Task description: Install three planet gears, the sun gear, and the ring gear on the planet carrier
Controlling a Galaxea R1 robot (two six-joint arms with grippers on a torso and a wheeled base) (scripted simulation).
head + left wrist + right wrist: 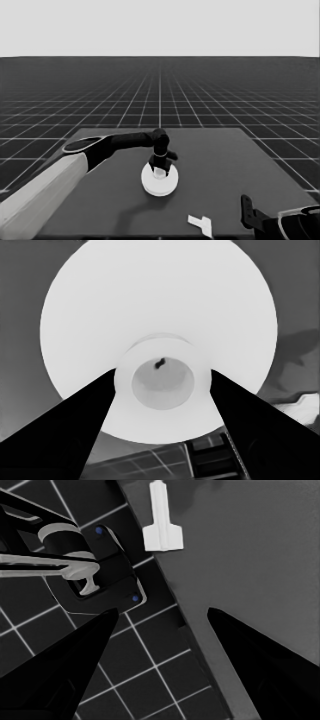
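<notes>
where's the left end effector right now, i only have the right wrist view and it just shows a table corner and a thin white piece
Observer: The left end effector is over the middle of the table, down on the larger round part.
Operator: is it gripping it
Observer: The left wrist view shows its fingers against both sides of the raised collar around the part's centre hole.
Operator: any loose gears
Observer: None show in the head view. Only the thin white piece lies apart, near the table's front edge. The right end effector is parked open at the right front corner.
</notes>
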